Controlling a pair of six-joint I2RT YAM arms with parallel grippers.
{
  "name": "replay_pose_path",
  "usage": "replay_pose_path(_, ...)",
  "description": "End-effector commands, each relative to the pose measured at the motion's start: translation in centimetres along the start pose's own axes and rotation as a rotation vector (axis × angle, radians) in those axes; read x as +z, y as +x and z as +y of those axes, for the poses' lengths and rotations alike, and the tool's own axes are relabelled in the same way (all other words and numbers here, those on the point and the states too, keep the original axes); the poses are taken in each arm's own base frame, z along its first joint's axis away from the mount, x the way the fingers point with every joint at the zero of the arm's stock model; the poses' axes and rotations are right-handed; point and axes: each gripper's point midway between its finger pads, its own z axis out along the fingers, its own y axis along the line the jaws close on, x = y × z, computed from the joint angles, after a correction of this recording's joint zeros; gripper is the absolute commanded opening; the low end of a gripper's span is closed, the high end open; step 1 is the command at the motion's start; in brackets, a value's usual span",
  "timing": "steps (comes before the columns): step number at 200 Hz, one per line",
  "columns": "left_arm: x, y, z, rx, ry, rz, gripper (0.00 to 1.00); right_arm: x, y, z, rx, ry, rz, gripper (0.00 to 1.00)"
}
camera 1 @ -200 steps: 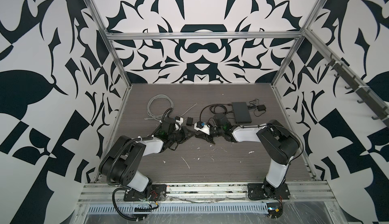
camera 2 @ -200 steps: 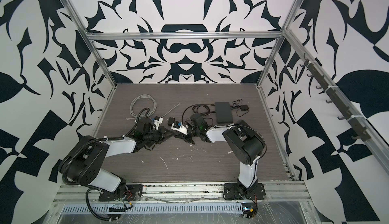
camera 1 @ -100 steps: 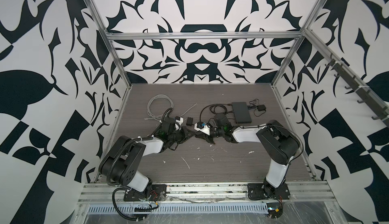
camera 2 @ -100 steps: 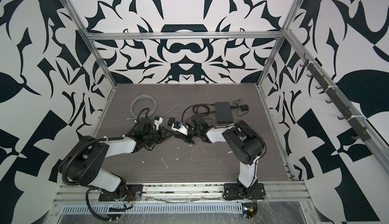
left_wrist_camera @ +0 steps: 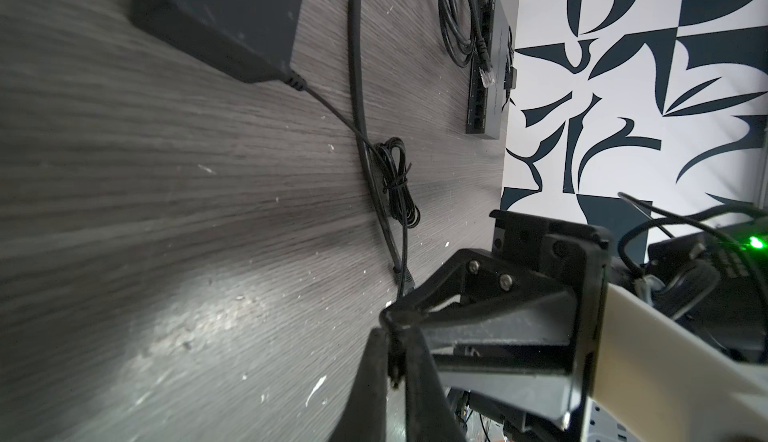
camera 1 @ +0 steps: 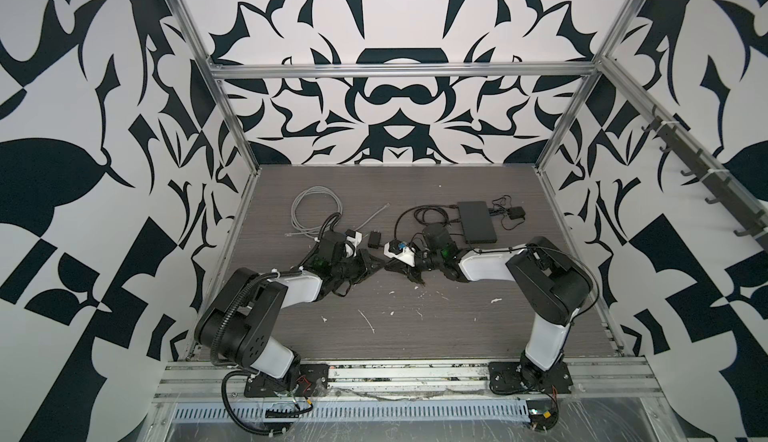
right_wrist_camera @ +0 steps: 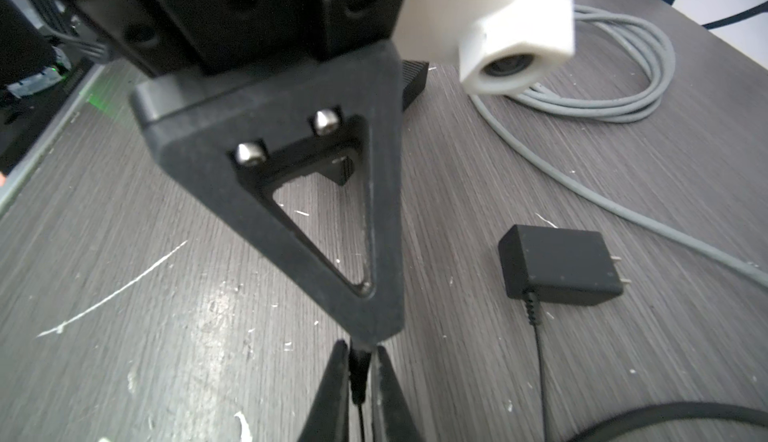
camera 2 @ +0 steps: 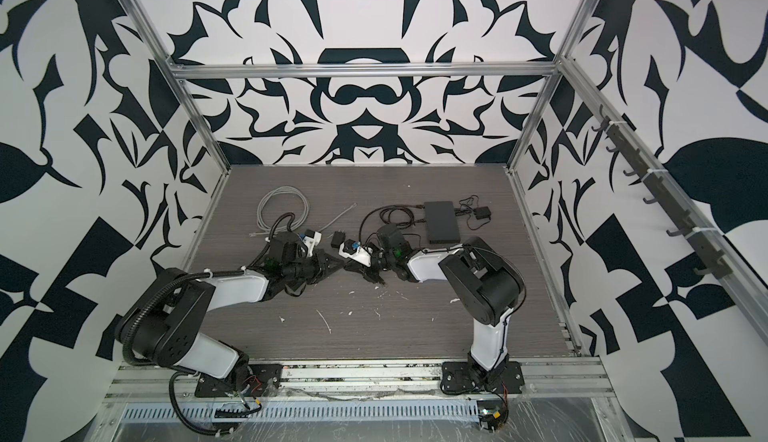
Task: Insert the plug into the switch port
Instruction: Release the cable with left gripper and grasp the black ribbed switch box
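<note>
Plug (right_wrist_camera: 358,377) held by left gripper (left_wrist_camera: 392,340) and right gripper (right_wrist_camera: 361,348), tips meeting, low.

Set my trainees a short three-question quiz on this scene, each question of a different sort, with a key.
1. True or false: the black power adapter lies on the table with no pincer touching it.
2. Choose one: the coiled cable at the back left of the table is A red, B grey, C yellow.
3. Short answer: where is the small black plug, and has it reached the switch?
Key: 1 true. 2 B. 3 Between the fingers of the right pincer, mid-table; it is not at the switch.
</note>
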Motion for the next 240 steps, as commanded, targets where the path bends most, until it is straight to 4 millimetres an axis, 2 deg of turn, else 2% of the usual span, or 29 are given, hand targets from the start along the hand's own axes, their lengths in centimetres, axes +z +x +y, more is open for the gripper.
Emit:
replay_pose_path(1,-0.4,-0.8,-1.8,0.027,0.043,-0.019,0.05,0.1,-1.6,0.3,-0.042,-0.023,-0.030,0.15)
replay_pose_path(18,-0.5,-0.8,-2.0,0.030,0.043,-0.019,0.05,0.3,-1.5,0.2,-0.050,-0.024,-0.017,0.16)
replay_pose_path(37,-0.7,-0.8,-2.0,0.035,0.040,-0.021,0.05,0.2,-1.5,0.2,-0.054,-0.025,-0.016,0.08)
replay_pose_path(76,-0.6,-0.9,-2.2,0.035,0.043,-0.017,0.05,0.3,-1.5,0.3,-0.061,-0.027,-0.015,0.06)
replay_pose_path(113,-0.7,-0.9,-2.6,0.040,0.052,-0.014,0.05,0.6,-1.5,0.0,-0.065,-0.022,-0.006,0.11)
replay_pose_path(155,-0.6,-0.9,-2.3,0.036,0.043,-0.012,0.05,0.7,-1.9,0.2,-0.072,-0.033,-0.017,0.00)
replay_pose_path(180,-0.6,-1.0,-2.2,0.033,0.036,-0.019,0.07,0.7,-1.8,0.2,-0.073,-0.032,-0.014,0.00)
replay_pose_path(201,-0.8,-1.3,-2.0,0.028,0.018,-0.037,0.13,0.6,-1.9,0.2,-0.079,-0.024,-0.013,0.00)
replay_pose_path(217,-1.3,-2.0,-1.4,0.023,-0.030,-0.076,0.28,0.5,-1.9,0.2,-0.081,-0.025,-0.010,0.00)
replay_pose_path(240,-4.0,-4.0,0.1,0.032,-0.190,-0.194,0.44,0.7,-1.5,-0.1,-0.078,-0.020,0.017,0.00)
